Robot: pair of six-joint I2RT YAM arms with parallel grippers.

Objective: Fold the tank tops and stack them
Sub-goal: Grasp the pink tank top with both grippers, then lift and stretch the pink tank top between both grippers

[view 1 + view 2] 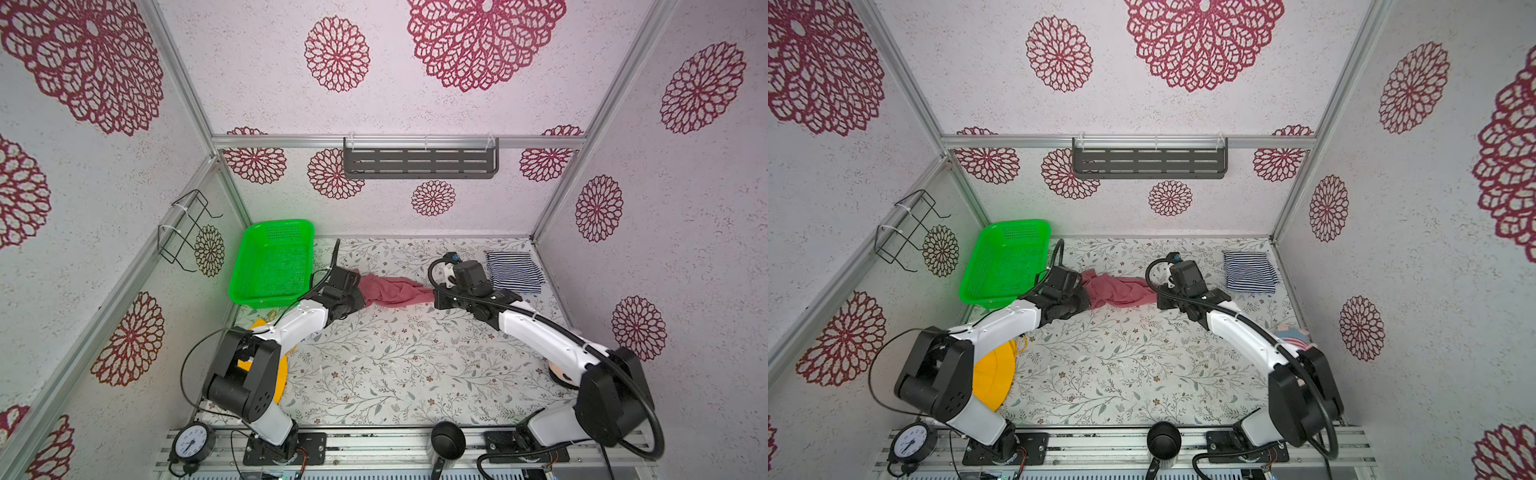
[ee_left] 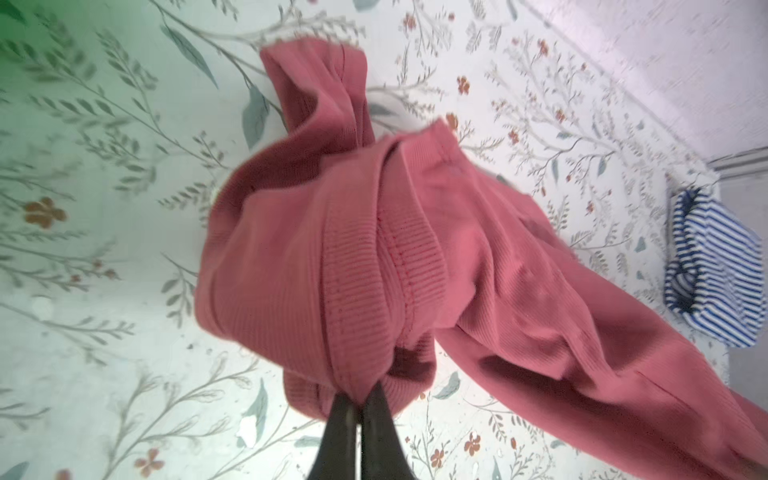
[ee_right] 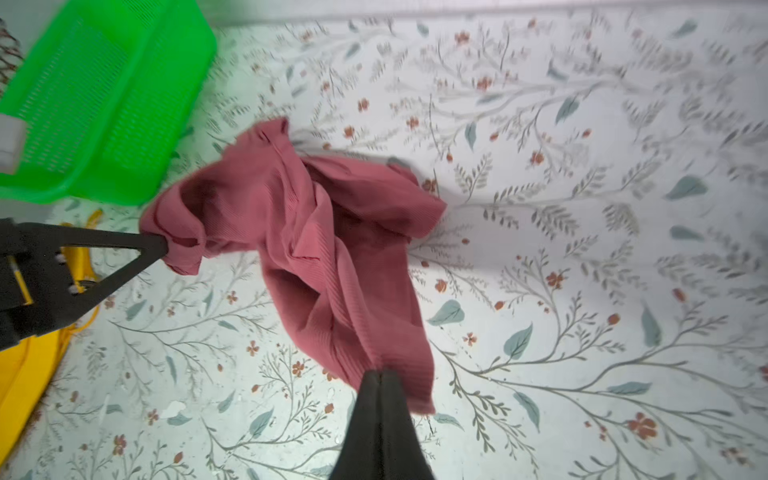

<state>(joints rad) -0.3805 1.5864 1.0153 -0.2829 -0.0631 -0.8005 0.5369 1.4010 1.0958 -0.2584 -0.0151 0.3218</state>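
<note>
Under the left pincer [image 2: 360,402] lies a tabletop [image 2: 104,316] printed with leafy sprigs (small rust flowers too). Beyond the right pincer [image 1: 434,296] the back wall [image 1: 382,216], white with crimson rosettes, carries a grey slotted shelf [image 1: 419,163]. Left of the left pincer, a black wire rack [image 1: 187,230] hangs.

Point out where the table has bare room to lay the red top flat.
Biggest bare patch: the front middle of the table, nearer than the rose-red tank top that the left gripper and right gripper hold. Crowded: green basket and yellow hat at left, striped tank top at back right.
</note>
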